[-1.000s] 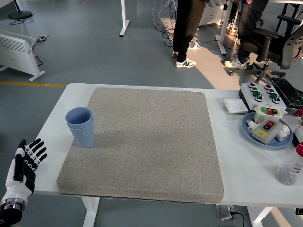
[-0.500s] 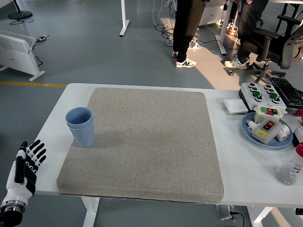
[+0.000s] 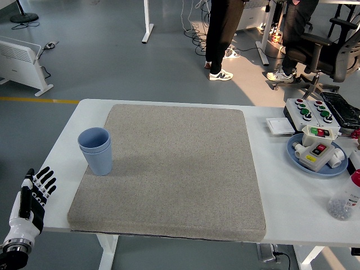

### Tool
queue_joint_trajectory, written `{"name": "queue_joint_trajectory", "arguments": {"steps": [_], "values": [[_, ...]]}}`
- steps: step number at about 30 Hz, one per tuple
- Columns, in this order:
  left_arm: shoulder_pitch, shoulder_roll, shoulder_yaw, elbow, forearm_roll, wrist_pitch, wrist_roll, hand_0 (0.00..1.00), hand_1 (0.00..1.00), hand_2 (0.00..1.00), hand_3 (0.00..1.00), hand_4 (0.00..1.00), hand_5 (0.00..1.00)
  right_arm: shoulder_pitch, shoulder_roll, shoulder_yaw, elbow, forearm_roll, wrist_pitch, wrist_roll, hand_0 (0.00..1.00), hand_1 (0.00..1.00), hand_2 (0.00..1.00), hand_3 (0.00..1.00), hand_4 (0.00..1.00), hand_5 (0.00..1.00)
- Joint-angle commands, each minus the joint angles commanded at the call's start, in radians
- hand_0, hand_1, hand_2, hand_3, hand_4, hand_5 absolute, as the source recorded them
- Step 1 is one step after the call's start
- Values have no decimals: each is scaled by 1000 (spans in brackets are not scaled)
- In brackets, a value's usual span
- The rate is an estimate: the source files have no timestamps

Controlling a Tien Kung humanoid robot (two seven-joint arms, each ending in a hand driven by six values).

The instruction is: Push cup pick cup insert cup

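Two blue cups (image 3: 96, 151), one nested inside the other, stand upright at the left side of the grey mat (image 3: 174, 169). My left hand (image 3: 32, 198) hangs off the table's left front corner, well below and to the left of the cups. Its fingers are spread and hold nothing. The right hand does not show.
A blue plate (image 3: 315, 160) with a white button box sits at the right edge. Behind it lie a control box (image 3: 306, 111) with green and red buttons and a small white square pad (image 3: 279, 125). A clear bottle (image 3: 343, 199) stands near the right front. People stand far behind the table.
My left hand has slid slightly down and to the right. The nested cups have not moved.
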Motion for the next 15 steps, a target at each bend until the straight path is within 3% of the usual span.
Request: {"name": "queue_joint_trajectory", "arguments": {"steps": [15], "values": [[-3, 4, 10, 3, 11, 7, 7, 885, 882, 872, 786, 597, 998, 2, 1, 1, 3, -5, 5, -9, 523, 544, 622, 564, 115, 448]]}}
